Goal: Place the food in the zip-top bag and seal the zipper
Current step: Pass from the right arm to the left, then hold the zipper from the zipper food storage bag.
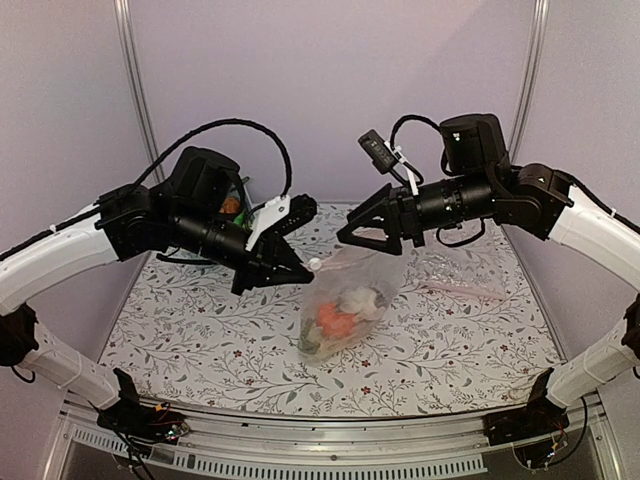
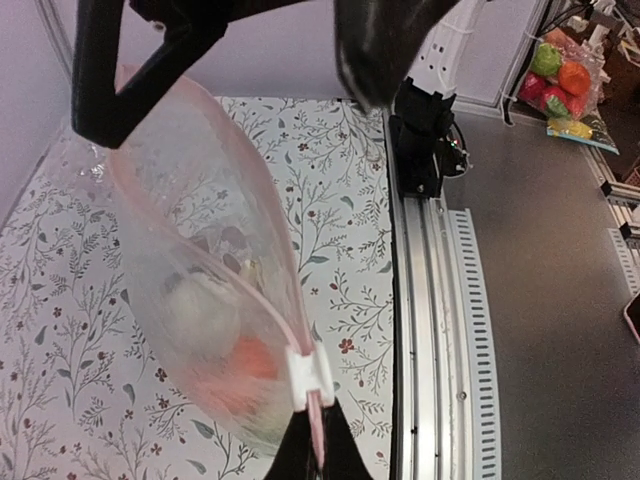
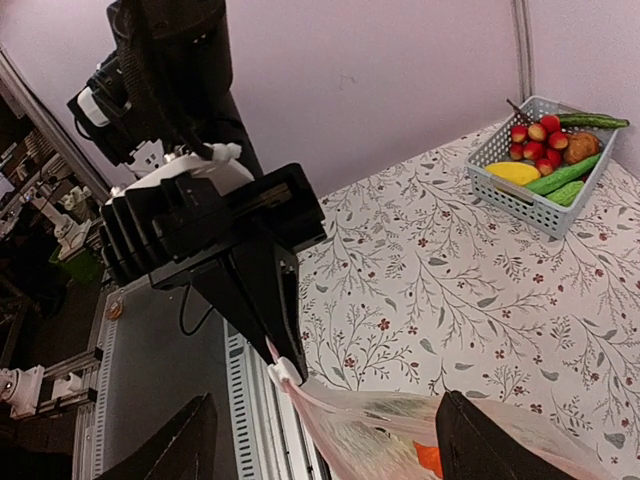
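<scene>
The left end effector is clamped on the zipper; the right end effector gapes, seemingly empty.

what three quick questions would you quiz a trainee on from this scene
1. True or false: the orange piece is inside the zip-top bag.
2. Which gripper pinches the zipper just beyond the white slider? A left, B right, C neither.
3. Fill in: the fingers of the right gripper stand wide ____ on either side of the bag.

Key: 1 true. 2 A, the left gripper. 3 open.
</scene>
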### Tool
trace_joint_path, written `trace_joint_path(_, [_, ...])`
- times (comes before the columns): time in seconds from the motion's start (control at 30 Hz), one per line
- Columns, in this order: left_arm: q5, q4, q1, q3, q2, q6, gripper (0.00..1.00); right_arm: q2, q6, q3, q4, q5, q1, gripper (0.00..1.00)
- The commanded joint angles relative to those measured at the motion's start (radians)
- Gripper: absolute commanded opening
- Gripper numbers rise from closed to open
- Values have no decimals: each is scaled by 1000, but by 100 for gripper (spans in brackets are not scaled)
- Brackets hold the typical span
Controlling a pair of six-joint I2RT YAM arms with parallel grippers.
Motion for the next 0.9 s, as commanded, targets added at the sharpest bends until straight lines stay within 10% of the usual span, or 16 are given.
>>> trace_joint_path(0.0, [56,2,11,-23,-41,19,0,57,-102,57,-1,-236,-4,76])
trace_joint_path(0.87, [174,45,56,-46,-46,-8,0,228,-213,129,-83,-358,62,45])
